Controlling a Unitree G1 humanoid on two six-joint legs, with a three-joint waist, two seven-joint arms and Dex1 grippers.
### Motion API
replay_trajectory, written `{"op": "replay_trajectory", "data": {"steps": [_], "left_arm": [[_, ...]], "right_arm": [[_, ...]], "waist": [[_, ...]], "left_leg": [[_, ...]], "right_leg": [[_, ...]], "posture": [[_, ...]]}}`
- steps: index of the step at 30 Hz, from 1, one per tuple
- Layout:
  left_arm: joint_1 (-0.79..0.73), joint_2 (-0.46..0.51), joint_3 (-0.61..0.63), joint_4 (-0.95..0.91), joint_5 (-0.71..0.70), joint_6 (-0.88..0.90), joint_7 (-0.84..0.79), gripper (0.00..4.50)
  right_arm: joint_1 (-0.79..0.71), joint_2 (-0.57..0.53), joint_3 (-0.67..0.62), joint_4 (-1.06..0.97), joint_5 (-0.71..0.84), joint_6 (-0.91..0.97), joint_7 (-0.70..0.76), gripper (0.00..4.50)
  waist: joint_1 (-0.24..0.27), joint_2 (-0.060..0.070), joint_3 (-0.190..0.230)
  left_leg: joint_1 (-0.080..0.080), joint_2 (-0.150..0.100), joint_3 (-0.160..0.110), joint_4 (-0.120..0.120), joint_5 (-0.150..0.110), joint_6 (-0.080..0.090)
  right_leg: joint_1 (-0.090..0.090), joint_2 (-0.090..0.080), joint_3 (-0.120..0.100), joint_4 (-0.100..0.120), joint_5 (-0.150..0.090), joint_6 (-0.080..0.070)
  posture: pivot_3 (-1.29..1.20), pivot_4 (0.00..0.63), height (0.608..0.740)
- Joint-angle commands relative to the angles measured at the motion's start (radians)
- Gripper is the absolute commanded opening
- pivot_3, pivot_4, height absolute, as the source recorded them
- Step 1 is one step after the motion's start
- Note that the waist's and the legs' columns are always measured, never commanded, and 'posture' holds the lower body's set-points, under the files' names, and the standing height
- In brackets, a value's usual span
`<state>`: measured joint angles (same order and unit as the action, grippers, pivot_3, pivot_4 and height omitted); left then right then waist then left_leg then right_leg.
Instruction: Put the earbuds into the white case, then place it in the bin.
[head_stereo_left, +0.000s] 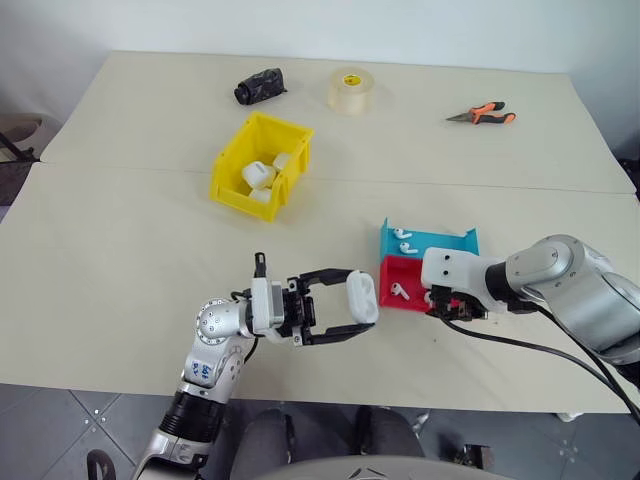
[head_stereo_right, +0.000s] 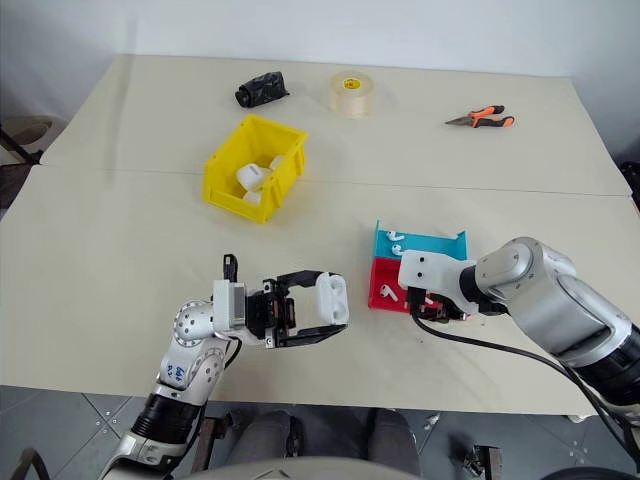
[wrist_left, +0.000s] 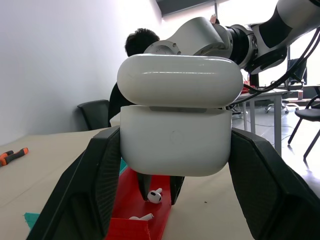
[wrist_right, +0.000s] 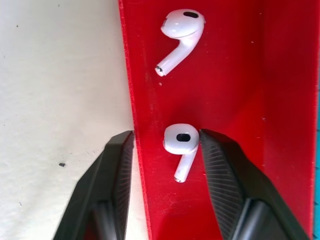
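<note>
Now an earbud (wrist_right: 181, 145) lies between the right fingers (wrist_right: 220, 170) (red tray (wrist_right: 280, 100)).

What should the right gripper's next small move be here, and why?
Probably finish closing on the earbud in the red tray: the right gripper already straddles it, one finger touching it, the other outside the tray wall.
</note>
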<state>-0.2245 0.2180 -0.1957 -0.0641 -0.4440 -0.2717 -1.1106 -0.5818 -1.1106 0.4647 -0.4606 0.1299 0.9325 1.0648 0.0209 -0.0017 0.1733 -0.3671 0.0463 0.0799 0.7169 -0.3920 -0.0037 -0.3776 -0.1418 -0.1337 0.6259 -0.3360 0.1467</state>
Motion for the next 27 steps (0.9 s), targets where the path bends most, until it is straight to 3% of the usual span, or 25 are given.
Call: {"op": "replay_trajectory", "data": {"steps": [1, 6, 9, 11, 22, 25, 27], "left_arm": [[0.004, 0.001, -0.009, -0.039, -0.014, -0.006, -0.004, 2.97], [-0.001, 0.002, -0.008, -0.036, -0.013, -0.006, -0.008, 2.97], [-0.004, 0.002, -0.008, -0.035, -0.013, -0.005, -0.009, 2.97], [-0.005, 0.003, -0.009, -0.036, -0.013, -0.003, -0.009, 2.97], [-0.005, 0.003, -0.011, -0.034, -0.012, -0.002, -0.009, 2.97], [-0.006, 0.003, -0.009, -0.031, -0.014, -0.004, -0.012, 2.97], [-0.004, 0.005, -0.009, -0.029, -0.017, 0.000, -0.016, 2.97]], "right_arm": [[0.002, 0.001, -0.013, -0.004, -0.021, -0.005, 0.002, 2.29], [0.015, 0.007, -0.016, -0.013, -0.027, -0.002, 0.000, 2.29], [0.020, 0.013, -0.018, -0.019, -0.026, 0.003, -0.002, 1.74], [0.021, 0.018, -0.019, -0.023, -0.024, 0.008, -0.004, 1.13], [0.030, 0.029, -0.023, -0.032, -0.022, 0.019, -0.007, 1.13], [0.034, 0.031, -0.024, -0.036, -0.020, 0.018, -0.007, 0.63], [0.038, 0.034, -0.036, -0.039, -0.020, 0.020, -0.017, 0.63]], "waist": [[0.000, 0.000, 0.000], [0.000, 0.000, 0.000], [-0.001, 0.000, 0.000], [-0.001, 0.000, 0.000], [-0.001, 0.000, 0.000], [-0.001, 0.000, 0.000], [-0.001, 0.000, 0.000]], "left_leg": [[0.000, 0.000, 0.000, 0.000, 0.000, 0.000], [0.000, 0.000, 0.000, 0.000, 0.000, 0.000], [0.000, 0.000, 0.000, 0.000, 0.000, 0.000], [0.000, 0.000, 0.000, 0.000, 0.000, 0.000], [0.000, 0.000, 0.000, 0.000, 0.000, 0.000], [0.000, 0.000, 0.000, 0.000, 0.000, 0.000], [0.000, 0.000, 0.000, 0.000, 0.000, 0.000]], "right_leg": [[0.000, 0.000, 0.000, 0.000, 0.000, 0.000], [0.000, 0.000, 0.000, 0.000, 0.000, 0.000], [0.000, 0.000, 0.000, 0.000, 0.000, 0.000], [0.000, 0.000, 0.000, 0.000, 0.000, 0.000], [0.000, 0.000, 0.000, 0.000, 0.000, 0.000], [0.000, 0.000, 0.000, 0.000, 0.000, 0.000], [0.000, 0.000, 0.000, 0.000, 0.000, 0.000]], "posture": [[0.00, 0.150, 0.740], [0.00, 0.150, 0.740], [0.00, 0.150, 0.740], [0.00, 0.150, 0.740], [0.00, 0.150, 0.740], [0.00, 0.150, 0.740], [0.00, 0.150, 0.740]]}}
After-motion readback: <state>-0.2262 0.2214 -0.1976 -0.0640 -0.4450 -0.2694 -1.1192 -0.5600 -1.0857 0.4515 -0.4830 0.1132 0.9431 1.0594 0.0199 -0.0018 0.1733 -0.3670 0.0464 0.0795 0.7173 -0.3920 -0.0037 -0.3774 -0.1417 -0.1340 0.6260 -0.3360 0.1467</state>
